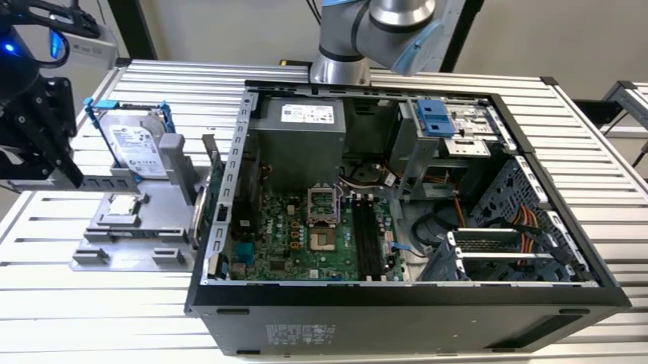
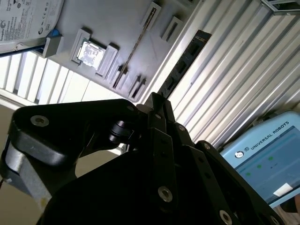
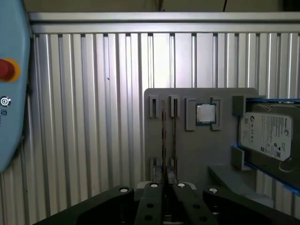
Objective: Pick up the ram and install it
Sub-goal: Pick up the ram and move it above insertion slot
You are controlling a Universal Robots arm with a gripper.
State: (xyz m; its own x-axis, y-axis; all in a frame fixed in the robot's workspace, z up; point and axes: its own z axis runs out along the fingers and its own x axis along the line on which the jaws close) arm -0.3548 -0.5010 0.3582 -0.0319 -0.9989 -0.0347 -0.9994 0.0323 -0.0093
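The ram (image 1: 209, 161) is a slim dark stick held in my gripper's fingertips, beside the grey holder (image 1: 132, 227). In the second wrist view the ram (image 2: 184, 63) shows its dark chips. In the first wrist view the ram (image 3: 163, 140) is a thin edge-on line at my fingertips. My gripper (image 1: 45, 144) hangs above the table at the exterior view's left, off to the holder's side. In both wrist views its black fingers (image 2: 161, 117) are close together at the tips, and the gripper (image 3: 167, 186) is shut with the ram between them.
The holder also carries a silver hard drive in a blue frame (image 1: 136, 144) and a small square silver chip (image 3: 205, 113). The open computer case (image 1: 405, 189) lies at the middle, with black memory slots (image 1: 366, 235) on its motherboard. A blue pendant (image 3: 9, 84) lies on the ribbed table.
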